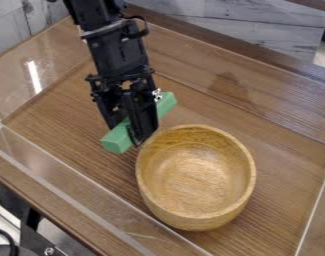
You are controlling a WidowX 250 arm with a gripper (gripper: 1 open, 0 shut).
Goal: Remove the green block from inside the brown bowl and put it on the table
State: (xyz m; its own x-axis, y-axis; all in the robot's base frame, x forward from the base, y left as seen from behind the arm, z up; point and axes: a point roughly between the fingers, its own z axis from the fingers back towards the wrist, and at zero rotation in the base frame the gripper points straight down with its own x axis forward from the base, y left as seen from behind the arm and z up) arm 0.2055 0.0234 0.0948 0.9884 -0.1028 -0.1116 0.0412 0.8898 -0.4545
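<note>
In the camera view, a black robot arm reaches down from the upper left, its gripper (135,128) over the green block (122,136). The fingers are pressed in on the block, pinching it near its middle, so that green shows on both sides of them: one end toward the upper right, the other toward the lower left. The block is outside the brown bowl (196,176), just beside its upper left rim; whether its underside touches the table (229,88) is hard to make out from this angle, with the fingers covering part of it. The bowl sits on the brown wood-grain tabletop, its opening facing up, its inside pale and smooth with faint grain lines. A clear plastic wall (91,200) runs along the lower left edge of the table. Past the far edge, at the upper right, lies a grey-white surface (265,28) with streaky wood-like grain. In the lower left corner are a dark, curved object (7,240) with a teal-blue edge and some black parts near it, too cut off to name. Small pale marks show on the arm's dark housing (114,50), but they are too small to read as lettering, and I can read no brand or label on the bowl or the block.
</note>
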